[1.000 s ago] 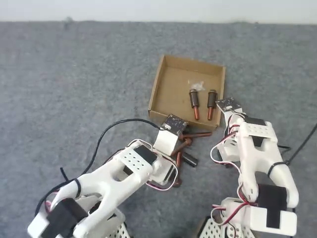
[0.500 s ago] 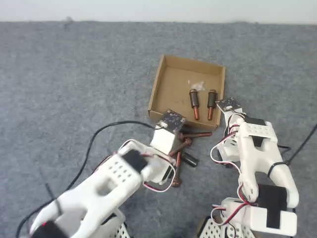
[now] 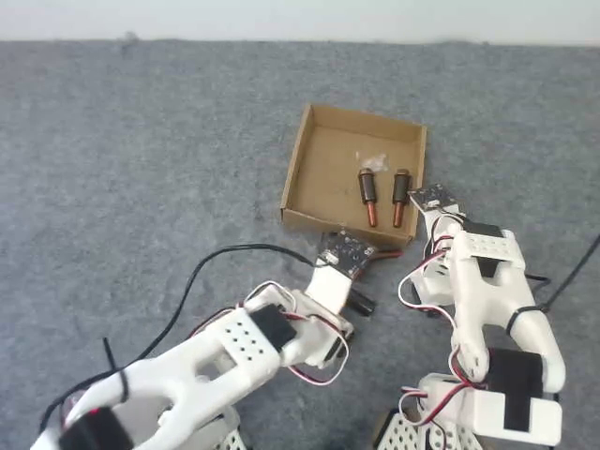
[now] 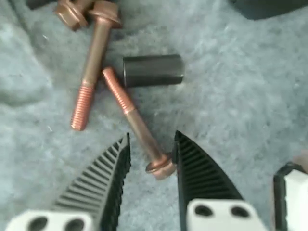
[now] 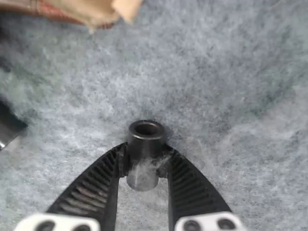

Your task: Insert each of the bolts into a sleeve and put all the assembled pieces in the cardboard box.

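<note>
One bolt (image 4: pixel 137 122) lies on the grey carpet (image 4: pixel 250 96) with its head between the fingers of the left pincer (image 4: pixel 151 139), which are spread apart and grip nothing. Just past its threaded tip a black sleeve (image 4: pixel 153 70) lies on its side, with a second bolt (image 4: pixel 91 72) alongside. The right pincer (image 5: pixel 145 153) is clamped on another sleeve (image 5: pixel 146 132), hollow end showing, and beyond both pincers sits the cardboard box (image 3: pixel 302 159), with two assembled pieces (image 3: pixel 367 192) side by side inside.
</note>
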Controlling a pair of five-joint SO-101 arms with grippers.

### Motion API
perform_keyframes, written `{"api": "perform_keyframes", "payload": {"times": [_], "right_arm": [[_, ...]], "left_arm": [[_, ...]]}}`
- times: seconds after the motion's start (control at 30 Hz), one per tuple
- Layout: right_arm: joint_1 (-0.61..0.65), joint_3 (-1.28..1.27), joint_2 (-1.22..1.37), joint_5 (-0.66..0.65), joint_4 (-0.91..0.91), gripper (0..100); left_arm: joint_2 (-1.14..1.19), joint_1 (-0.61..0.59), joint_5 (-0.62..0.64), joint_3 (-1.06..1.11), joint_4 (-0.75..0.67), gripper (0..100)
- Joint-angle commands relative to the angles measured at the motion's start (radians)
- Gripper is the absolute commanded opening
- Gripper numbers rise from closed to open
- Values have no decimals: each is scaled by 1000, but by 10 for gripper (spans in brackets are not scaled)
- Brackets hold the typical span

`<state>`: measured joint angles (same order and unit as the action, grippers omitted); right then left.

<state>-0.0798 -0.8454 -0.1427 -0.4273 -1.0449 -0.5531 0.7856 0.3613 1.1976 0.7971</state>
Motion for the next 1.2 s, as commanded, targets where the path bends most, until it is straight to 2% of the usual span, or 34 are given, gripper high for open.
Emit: {"api": "perform_keyframes", "payload": {"times": [0.0,0.37,0.47,0.57,0.7,0.83,0.97,1.07,1.17], "right_arm": [[1,25,-30,-11,15,7],[-1,25,-30,-11,13,7],[-2,25,-30,-11,13,7],[-2,25,-30,-11,13,7],[-4,25,-30,-11,13,7],[-4,25,-30,-9,13,7],[-5,25,-30,-8,15,7],[-5,25,-30,-6,15,7],[-5,25,-30,-5,15,7]], "left_arm": [[97,11,17,-45,-44,137],[258,11,15,-116,-15,132],[249,15,-17,-117,41,79],[218,14,-184,-117,95,6],[147,-32,-404,-127,199,13],[95,-186,-675,-166,279,13],[75,-348,-861,-197,316,13],[74,-414,-1040,-200,316,14],[74,-457,-1152,-202,311,16]]}}
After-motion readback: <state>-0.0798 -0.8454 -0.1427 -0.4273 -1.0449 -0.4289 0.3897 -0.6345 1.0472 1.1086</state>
